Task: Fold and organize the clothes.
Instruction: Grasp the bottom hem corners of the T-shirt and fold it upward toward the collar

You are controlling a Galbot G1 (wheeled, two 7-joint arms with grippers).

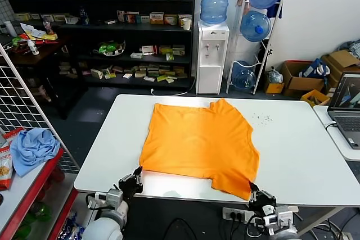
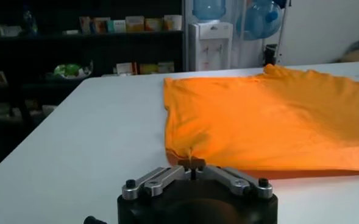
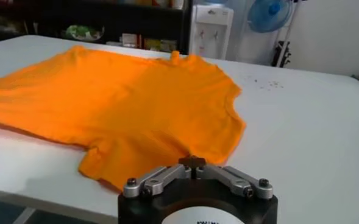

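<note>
The orange T-shirt [image 1: 197, 141] lies spread flat on the white table [image 1: 298, 150], its near hem close to the table's front edge, with bare tabletop open to both sides. The left gripper [image 1: 136, 175] is clenched on the shirt's near left corner; the right gripper [image 1: 252, 189] is clenched on the near right sleeve tip.

Black left hand [image 1: 136, 176] and right hand [image 1: 254, 190], silver screwed linkages.

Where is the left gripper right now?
In the head view, the left gripper sits at the table's near edge, shut on the orange T-shirt's near-left corner.
</note>
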